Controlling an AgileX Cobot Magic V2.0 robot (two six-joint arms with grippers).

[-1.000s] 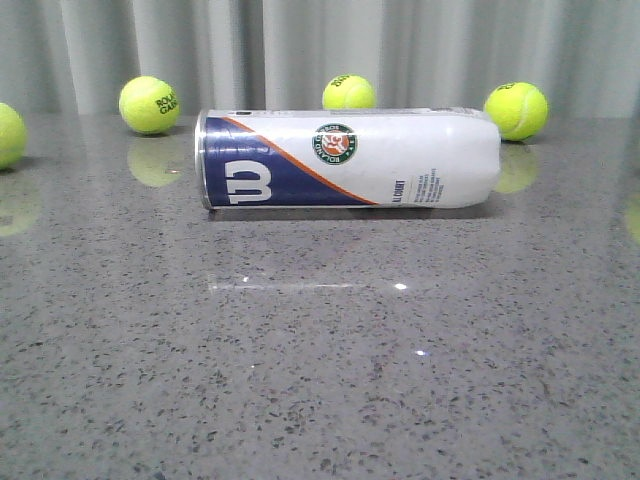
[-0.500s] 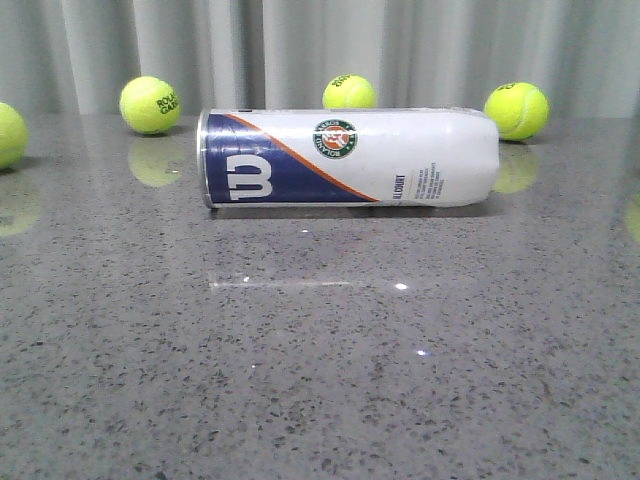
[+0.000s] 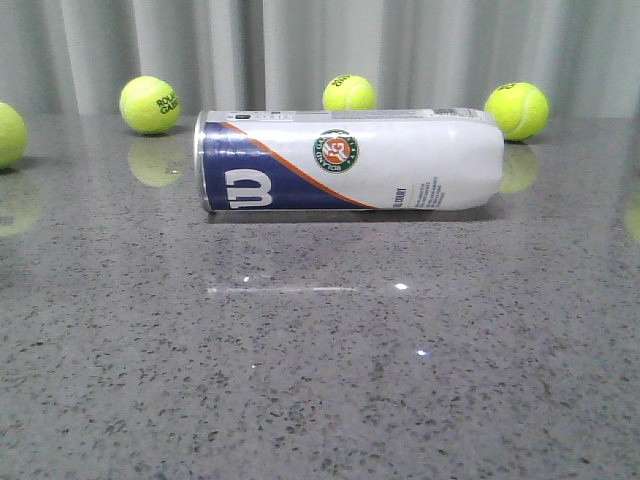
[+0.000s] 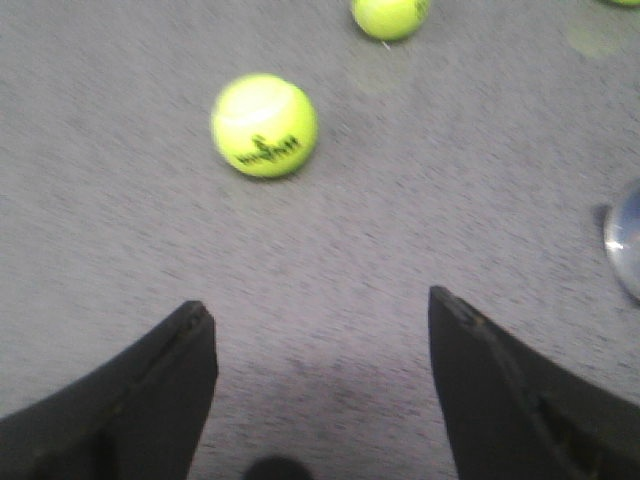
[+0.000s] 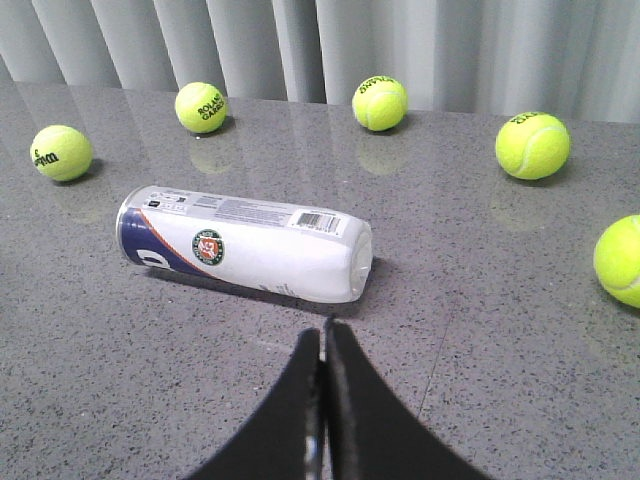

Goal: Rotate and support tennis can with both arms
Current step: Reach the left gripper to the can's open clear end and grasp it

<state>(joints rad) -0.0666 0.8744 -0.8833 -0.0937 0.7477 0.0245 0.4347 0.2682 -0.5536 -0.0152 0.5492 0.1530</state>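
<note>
Here, left tool [image 4: 318,330] spread wide, right tool [image 5: 323,345] closed, both empty

Grey speckled table [image 3: 320,400] carries the lying tennis can [image 3: 350,160] and apparently five balls [image 3: 149,104].

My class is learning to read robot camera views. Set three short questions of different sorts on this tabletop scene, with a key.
1. True or false: the tennis can stands upright on the table.
2. Multiple choice: the right hand is (a) wide open, (b) shut with nothing in it, (c) clamped on the can.
3. Short answer: in the left wrist view, what lies between the fingers of the left hand?

Key
1. False. It lies on its side, navy end towards the robot's left.
2. b. Its fingers meet, short of the can.
3. Only bare table; the hand is open, and a tennis ball lies beyond it.
</note>
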